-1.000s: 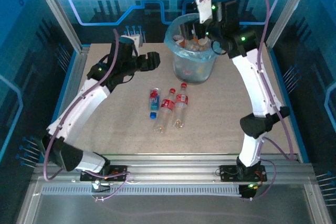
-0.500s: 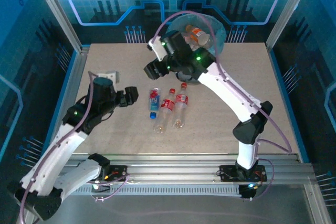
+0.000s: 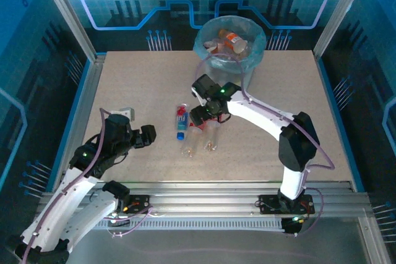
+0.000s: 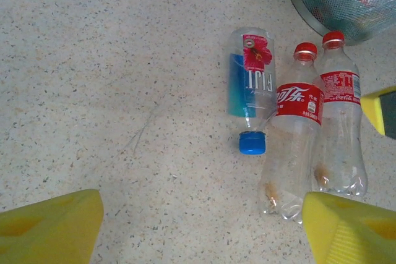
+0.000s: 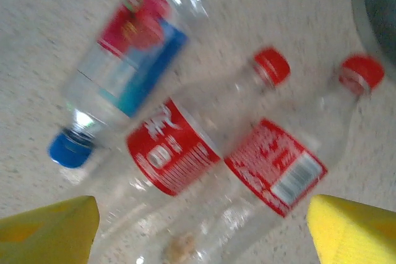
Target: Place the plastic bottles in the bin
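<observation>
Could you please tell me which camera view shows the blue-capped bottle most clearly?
The left wrist view shows it best: the blue-capped bottle lies there whole and in sharp focus, with its label readable. The right wrist view has it larger but blurred. The top view shows it whole but very small, with no label detail.

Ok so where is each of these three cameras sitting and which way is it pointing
Top external: above and behind the bases, looking down on the table; both arms show, the bin at the far edge.
Left wrist: behind the left pincer, looking down and forward at the blue-capped bottle and two red-capped bottles; its yellow fingertips in the bottom corners.
Right wrist: behind the right pincer, close above those bottles; yellow fingertips likewise.
Shared: both wrist views hold the same three bottles.
</observation>
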Available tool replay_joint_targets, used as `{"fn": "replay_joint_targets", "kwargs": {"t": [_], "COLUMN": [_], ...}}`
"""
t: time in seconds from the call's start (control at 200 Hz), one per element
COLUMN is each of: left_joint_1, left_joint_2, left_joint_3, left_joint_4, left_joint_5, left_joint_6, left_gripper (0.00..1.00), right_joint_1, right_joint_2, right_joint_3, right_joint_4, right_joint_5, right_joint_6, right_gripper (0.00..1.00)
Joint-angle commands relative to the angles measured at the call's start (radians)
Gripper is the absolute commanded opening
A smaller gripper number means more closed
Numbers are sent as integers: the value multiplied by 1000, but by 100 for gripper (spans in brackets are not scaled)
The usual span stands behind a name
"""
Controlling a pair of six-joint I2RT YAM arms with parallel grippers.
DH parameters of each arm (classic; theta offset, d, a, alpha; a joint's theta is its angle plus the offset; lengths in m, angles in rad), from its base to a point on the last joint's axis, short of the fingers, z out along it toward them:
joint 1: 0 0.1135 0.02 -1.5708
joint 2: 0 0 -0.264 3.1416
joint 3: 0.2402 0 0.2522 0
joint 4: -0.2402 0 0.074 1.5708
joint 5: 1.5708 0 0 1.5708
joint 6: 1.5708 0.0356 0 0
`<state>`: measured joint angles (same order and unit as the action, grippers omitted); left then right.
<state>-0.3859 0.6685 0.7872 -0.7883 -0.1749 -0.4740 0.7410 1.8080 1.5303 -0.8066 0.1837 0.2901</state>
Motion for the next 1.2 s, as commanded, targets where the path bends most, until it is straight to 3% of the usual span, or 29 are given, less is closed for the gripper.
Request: {"fn": "replay_joint_targets", "kwargs": {"t": [0.0,0.26,0.5,0.78,1.191], "left_joint_1": [9,9,9,9,7], "left_joint_2": [-10,14,72,130,217], "left_joint_3": [-5,-34,-13,-24,-5], "left_joint_4": [-1,73,87,137,183], "left_joint_5": [32,83,113,221,253], "left_joint_6": [-25,-38,-43,-57,-57], "left_gripper": [85,85,85,85,85], "right_joint_1": [-29,-82,-97,-166,-217], "right_joint_2": [-103,-159,-113,-61,54], "right_joint_3": [-61,-190,-231,-326,-377], "right_joint_4": [60,101,163,297,387], "right_joint_5": [6,-14,-54,-173,-307], "right_joint_6": [63,100,142,205,239], "right_gripper": [89,90,90,82,73]}}
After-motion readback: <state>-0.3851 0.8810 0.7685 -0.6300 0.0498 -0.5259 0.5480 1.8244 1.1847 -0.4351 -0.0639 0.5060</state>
